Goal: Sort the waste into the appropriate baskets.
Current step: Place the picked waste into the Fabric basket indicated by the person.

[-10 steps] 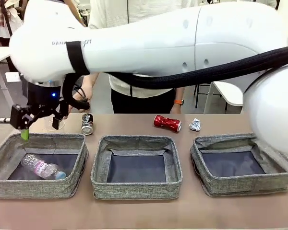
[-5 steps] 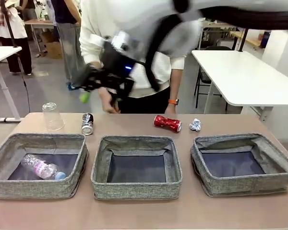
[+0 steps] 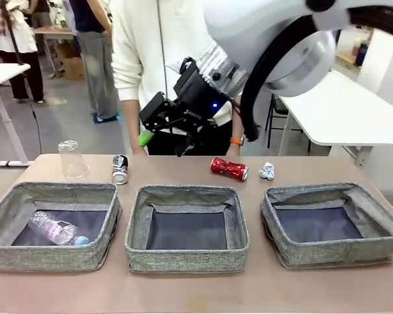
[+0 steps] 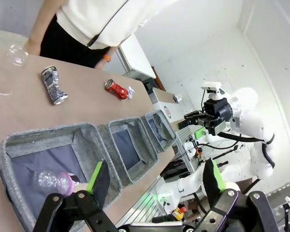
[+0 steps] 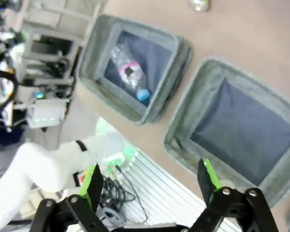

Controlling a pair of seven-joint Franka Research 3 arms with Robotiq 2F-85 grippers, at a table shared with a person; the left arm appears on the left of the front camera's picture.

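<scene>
The clear bottle [image 3: 56, 230] with a pinkish label lies in the left basket [image 3: 59, 190]. The middle basket [image 3: 187, 191] and right basket [image 3: 314, 190] hold nothing. Along the far edge stand an upturned clear cup [image 3: 72, 159], a crushed dark can [image 3: 120, 169], a crushed red can [image 3: 228, 168] and a white paper ball [image 3: 266, 171]. My right gripper [image 3: 164, 139] hangs open and empty high above the table between the two cans. Its wrist view looks down on the bottle [image 5: 130, 72]. My left gripper [image 4: 154, 176] is open and empty, high off the table's left end.
A person in a white top stands at the far side behind the cans, one hand near the table edge. The right arm's white body fills the upper right of the front view. Other tables and people stand farther back.
My right arm has swung up and to the right, from over the left basket to above the far edge. The bottle has stayed in the left basket. Both grippers have stayed open.
</scene>
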